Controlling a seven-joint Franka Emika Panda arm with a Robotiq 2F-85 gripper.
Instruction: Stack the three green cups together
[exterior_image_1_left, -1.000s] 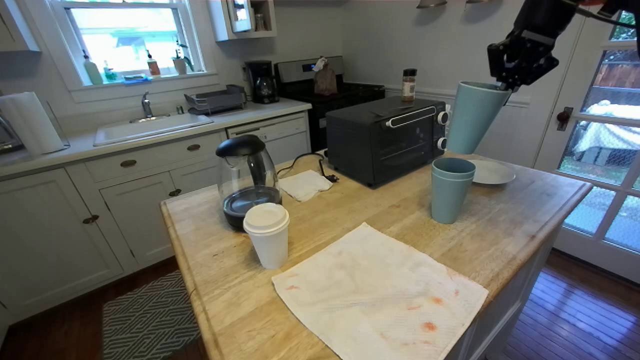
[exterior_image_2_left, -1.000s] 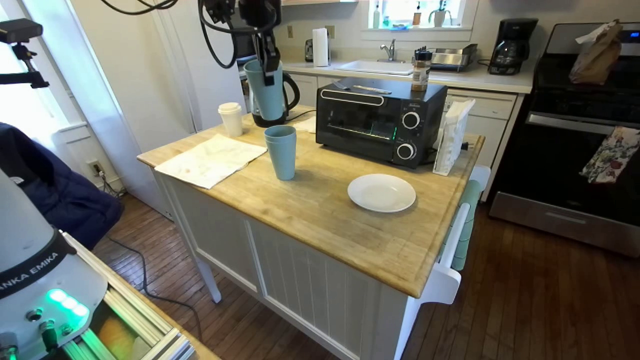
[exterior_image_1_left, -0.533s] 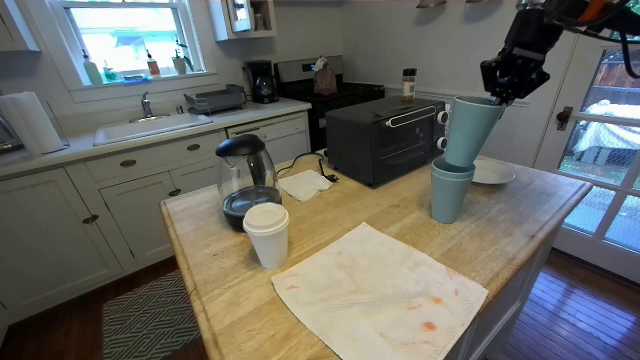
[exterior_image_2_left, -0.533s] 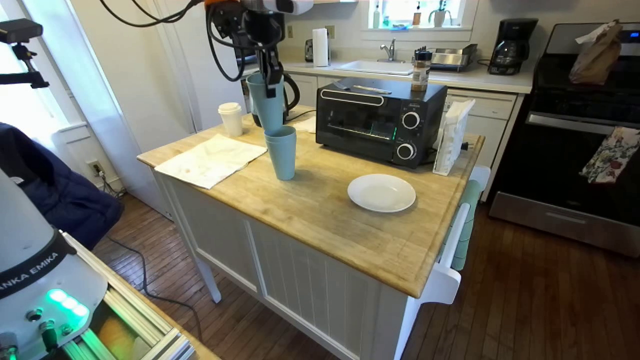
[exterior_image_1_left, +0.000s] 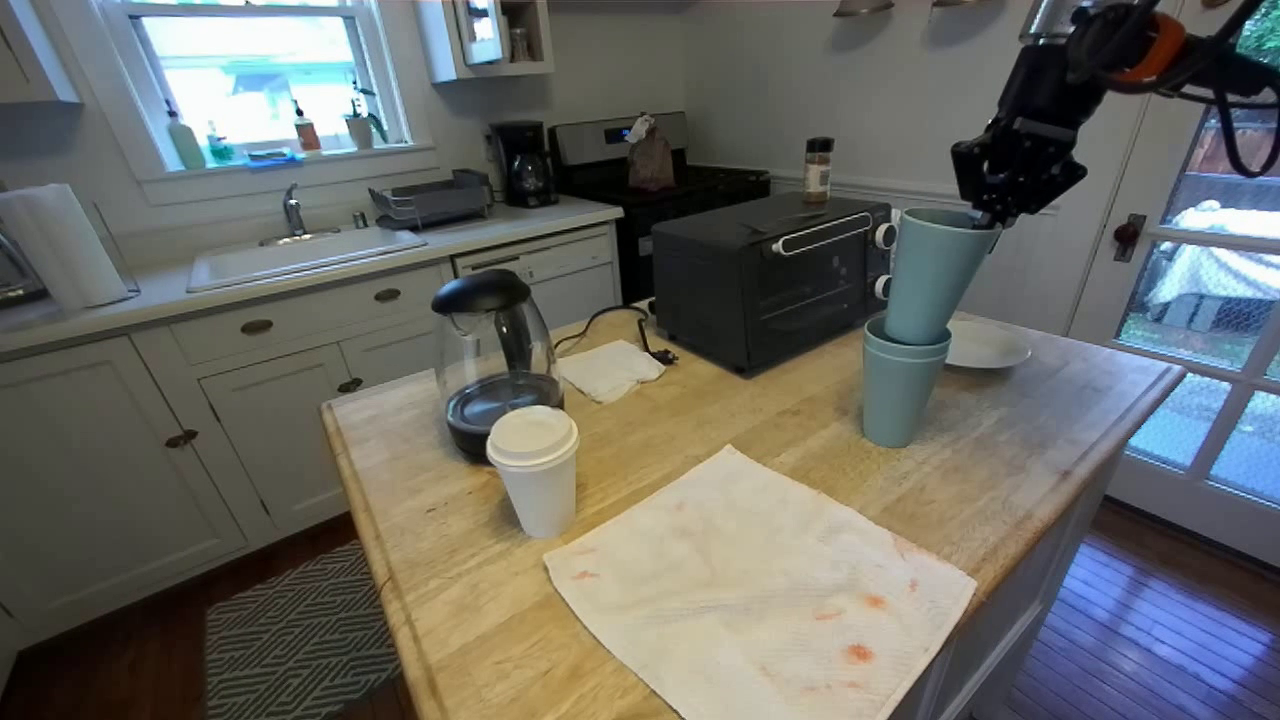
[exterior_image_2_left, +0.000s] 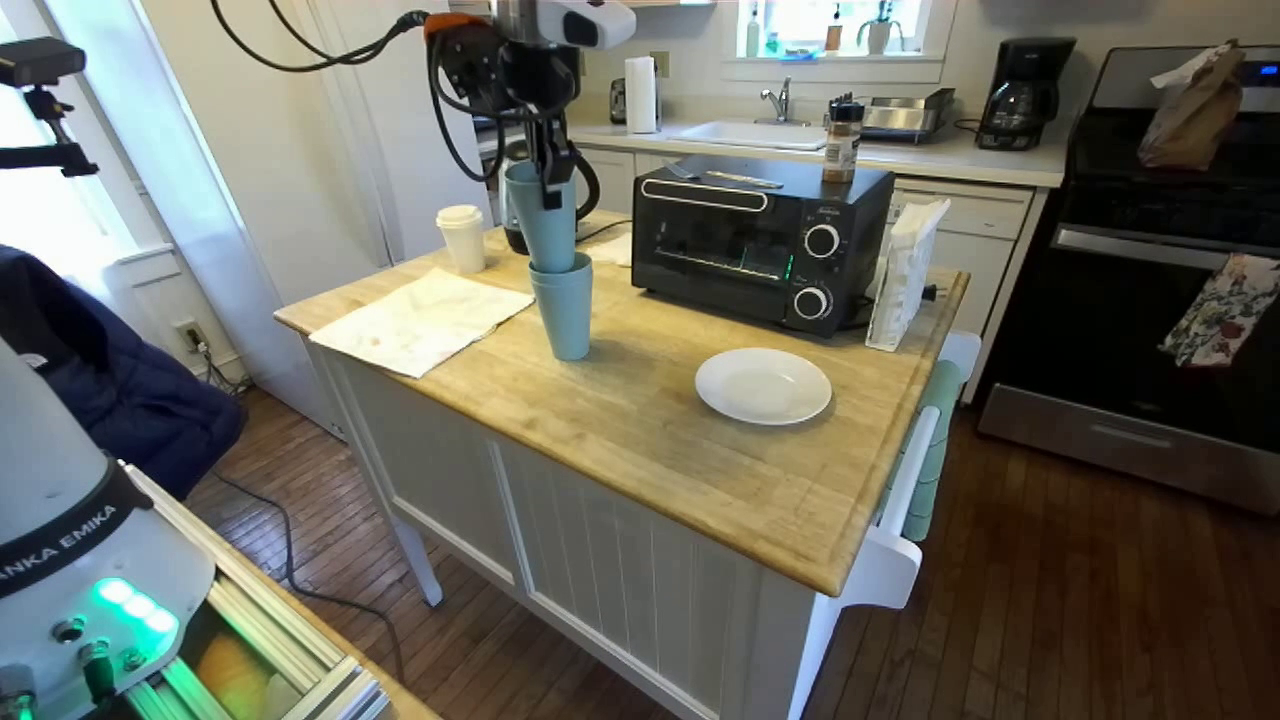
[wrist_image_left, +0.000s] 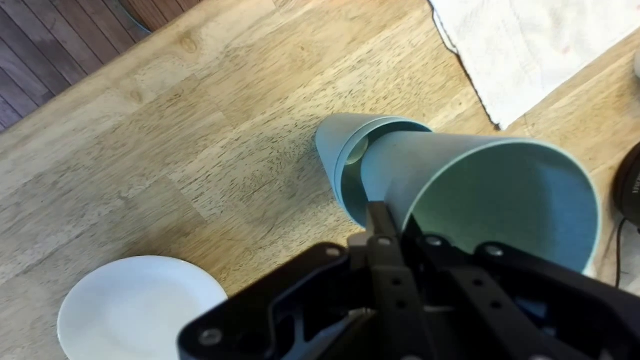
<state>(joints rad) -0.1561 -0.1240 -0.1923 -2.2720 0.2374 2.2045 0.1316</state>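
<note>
Two teal-green cups stand nested and upright on the wooden table, the lower one (exterior_image_1_left: 895, 405) showing most; the pair also shows in an exterior view (exterior_image_2_left: 566, 320). The third green cup (exterior_image_1_left: 932, 285) is tilted, its base inside the mouth of the nested pair; it also shows in an exterior view (exterior_image_2_left: 543, 232). My gripper (exterior_image_1_left: 988, 220) is shut on this cup's rim, one finger inside and one outside. In the wrist view, the gripper (wrist_image_left: 395, 227) pinches the rim of the held cup (wrist_image_left: 410, 162), and the nested pair (wrist_image_left: 340, 132) lies beyond it.
A white plate (exterior_image_2_left: 762, 386) lies near the cups. A black toaster oven (exterior_image_1_left: 770, 285) with a spice jar (exterior_image_1_left: 818, 170) on top stands behind. A glass kettle (exterior_image_1_left: 500, 370), a lidded white cup (exterior_image_1_left: 537, 485) and a stained cloth (exterior_image_1_left: 760, 590) are also on the table.
My gripper has moved down with the tilted cup. The cup's base went from above the nested pair to inside its mouth.
</note>
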